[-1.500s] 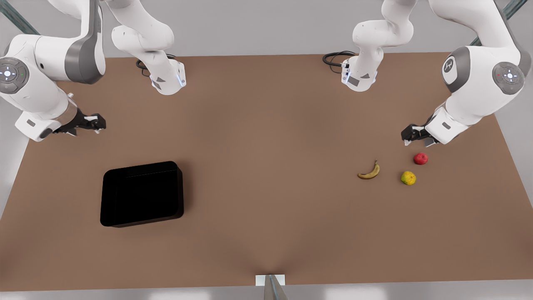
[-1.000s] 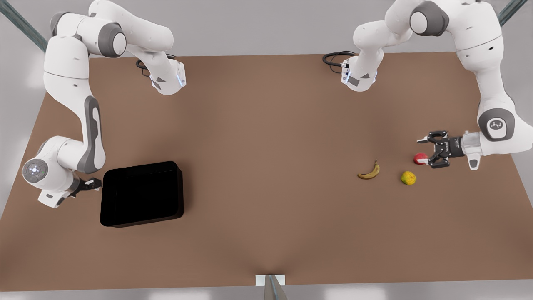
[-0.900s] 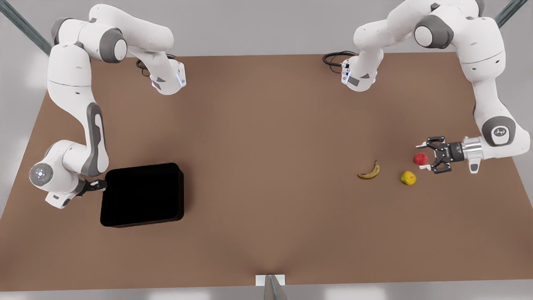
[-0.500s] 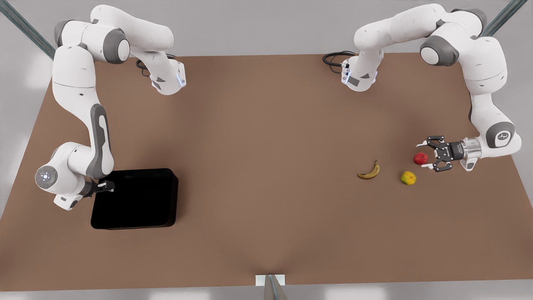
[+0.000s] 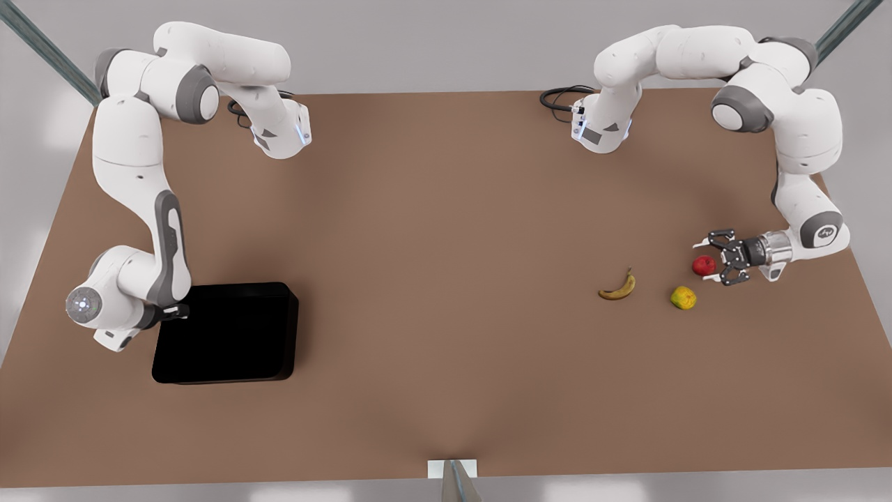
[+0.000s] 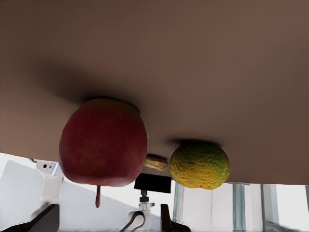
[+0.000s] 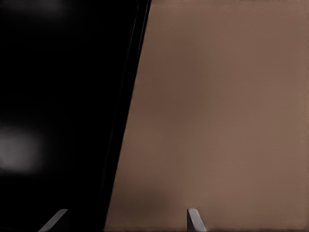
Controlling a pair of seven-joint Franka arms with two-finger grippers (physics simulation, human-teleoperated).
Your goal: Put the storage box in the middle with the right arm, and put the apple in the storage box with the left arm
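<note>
**A:** Where is the storage box point(image 5: 226, 333)?

**B:** Lower left of the front view, flat on the brown bench point(image 5: 446, 209), well away from the middle. The right end effector point(image 5: 179, 312) sits at the box's upper-left corner; in the right wrist view its two fingertips point(image 7: 193, 219) stand apart with the box's wall point(image 7: 120, 135) between them, so it is spread wide across that wall.

**A:** And the apple point(image 5: 704, 265)?

**B:** At the right of the front view, on the bench. The left end effector point(image 5: 704, 261) lies low and level with its fingers wide open, one on each side of the apple. A banana point(image 5: 619, 288) lies to the apple's left, and a yellow-green fruit point(image 5: 683, 298) just below it.
</note>
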